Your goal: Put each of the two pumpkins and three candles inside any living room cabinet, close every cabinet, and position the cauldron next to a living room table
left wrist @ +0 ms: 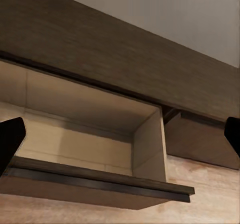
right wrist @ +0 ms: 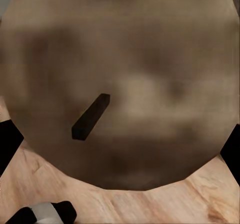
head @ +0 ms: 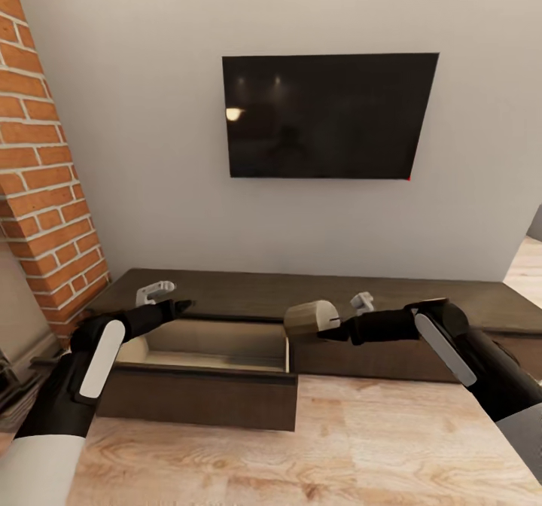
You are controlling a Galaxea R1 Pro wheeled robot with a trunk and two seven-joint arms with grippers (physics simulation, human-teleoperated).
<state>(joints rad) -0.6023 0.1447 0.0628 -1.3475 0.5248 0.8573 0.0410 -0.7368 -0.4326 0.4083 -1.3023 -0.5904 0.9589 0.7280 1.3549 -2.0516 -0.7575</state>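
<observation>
Left claw (head: 183, 306): fingers spread wide, empty, hovering at the back left rim of the pulled-out pale beige drawer (head: 203, 346) of the long low dark-brown wood cabinet (head: 421, 295). Right claw (head: 328, 330): clamped on a stubby tan-beige candle (head: 310, 318), held sideways just beside the drawer's right edge, above the wood floor (head: 339, 446).

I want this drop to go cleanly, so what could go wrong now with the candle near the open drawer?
1. The candle, lying sideways in the right tool, sits beside the open drawer's right edge, so releasing now may drop it outside onto the floor.
2. The open left tool hovers at the drawer's back; the arms could collide.
</observation>
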